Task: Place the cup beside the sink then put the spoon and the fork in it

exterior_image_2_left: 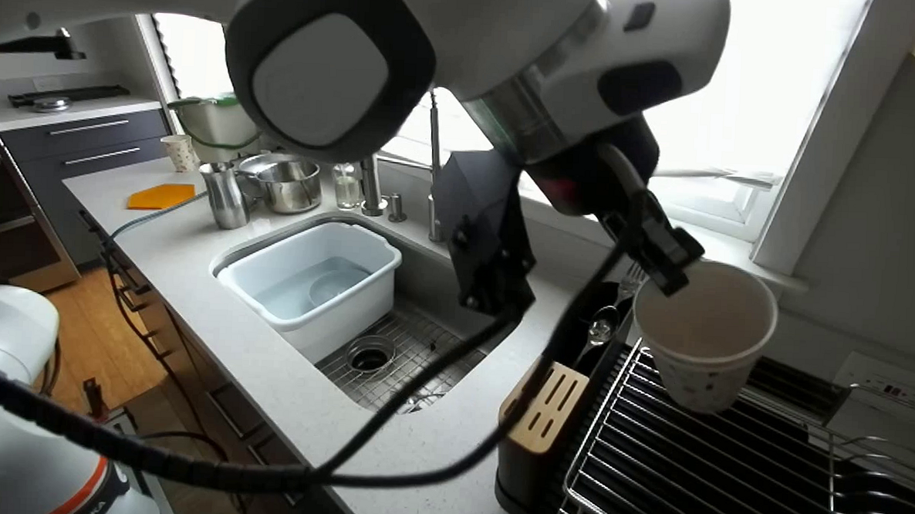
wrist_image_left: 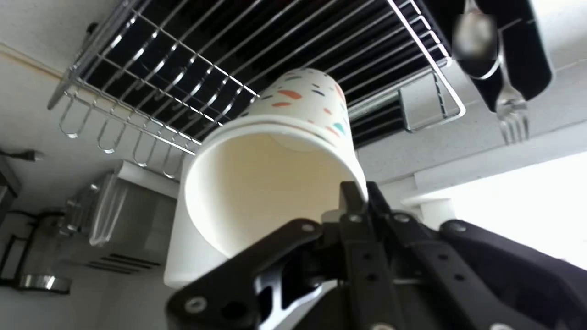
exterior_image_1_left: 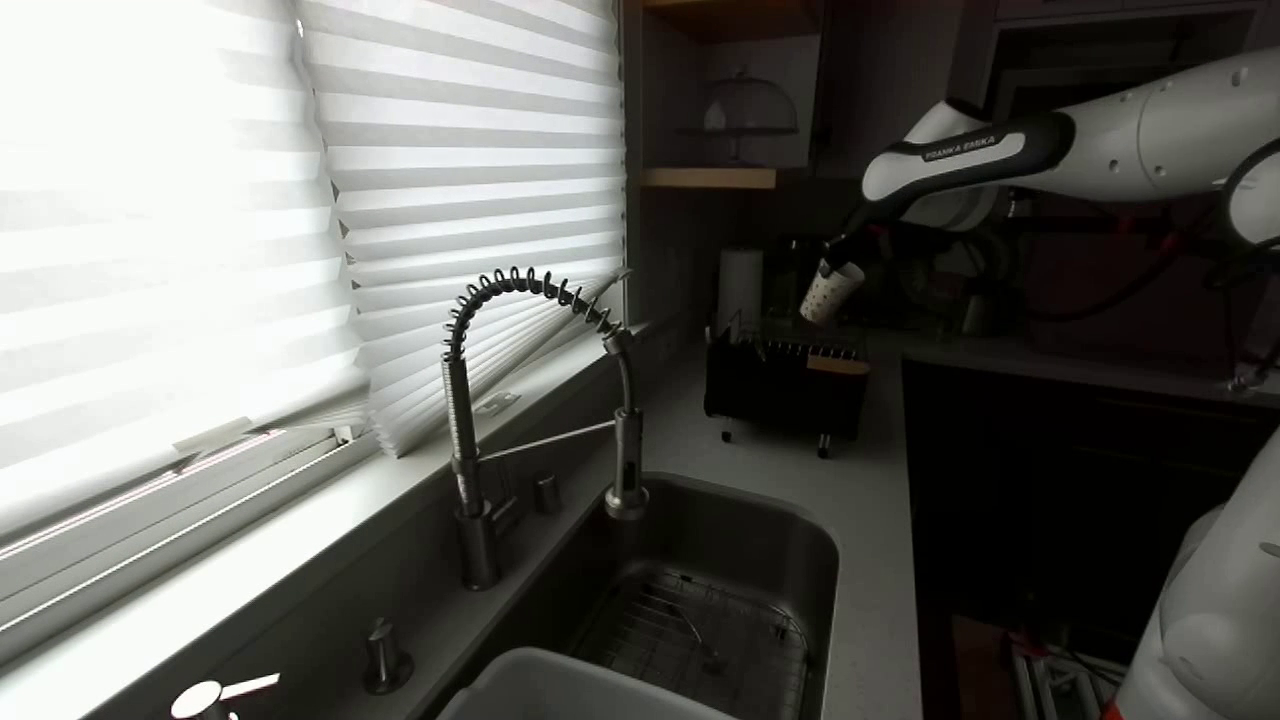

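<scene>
1. Cup (exterior_image_2_left: 705,341): in the air over the rack (exterior_image_1_left: 780,390), tilted, looks apart from it. Not yet beside the sink (exterior_image_1_left: 740,525).
2. Pincer (wrist_image_left: 363,195): pinching the cup's rim, one finger inside, one outside. My read: thin wall is the easy bite, and a side hold leaves the mouth mostly free to fill. Tilt likely just follows the pincer's angle.
3. Fork (wrist_image_left: 511,107) and spoon (exterior_image_2_left: 602,330): in the holder (wrist_image_left: 534,59) at the rack's end, heads up, presumably so handles drop in and heads are grabbable.
4. Tub (exterior_image_2_left: 350,322): sits in the sink, takes up one end, probably for washing. Table (exterior_image_2_left: 268,349) between rack and sink looks like the natural set-down spot.
5. Counts: 2 cups (one pinched, plus a far cup (exterior_image_2_left: 180,154) on the table by the bucket (exterior_image_2_left: 216,127)), 1 fork, at least 1 spoon (blurred in wrist view), 1 rack, 1 holder, 1 sink, 1 tub, 1 bucket.
</scene>
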